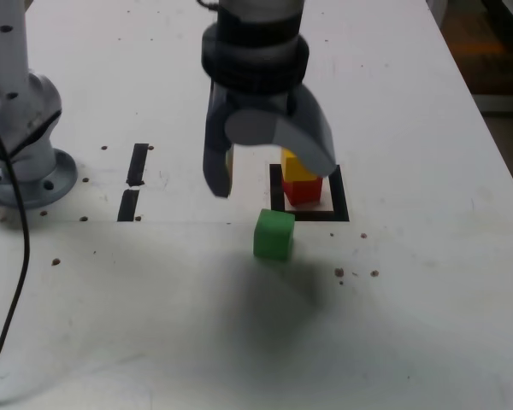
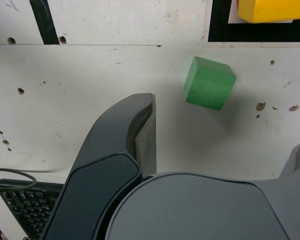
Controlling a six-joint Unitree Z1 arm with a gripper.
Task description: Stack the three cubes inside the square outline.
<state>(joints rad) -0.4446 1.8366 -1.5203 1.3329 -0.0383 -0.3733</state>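
Observation:
In the exterior view a yellow cube (image 1: 297, 166) rests on top of a red cube (image 1: 304, 190) inside the square outline (image 1: 318, 216) of black tape. The green cube (image 1: 274, 235) lies on the white table just in front of the outline, turned slightly. My gripper (image 1: 272, 179) hangs above the table with its jaws wide and nothing between them; one finger partly hides the yellow cube. The wrist view shows the green cube (image 2: 209, 83) ahead of the open gripper (image 2: 225, 125), and beyond it the outline (image 2: 260, 34) and the yellow cube (image 2: 272, 10).
Two short black tape strips (image 1: 138, 164) (image 1: 128, 205) lie at the exterior view's left. The arm's grey base (image 1: 30, 162) and a black cable (image 1: 15, 265) stand further left. The table's edge runs down the right side. A keyboard (image 2: 20, 210) shows in the wrist view.

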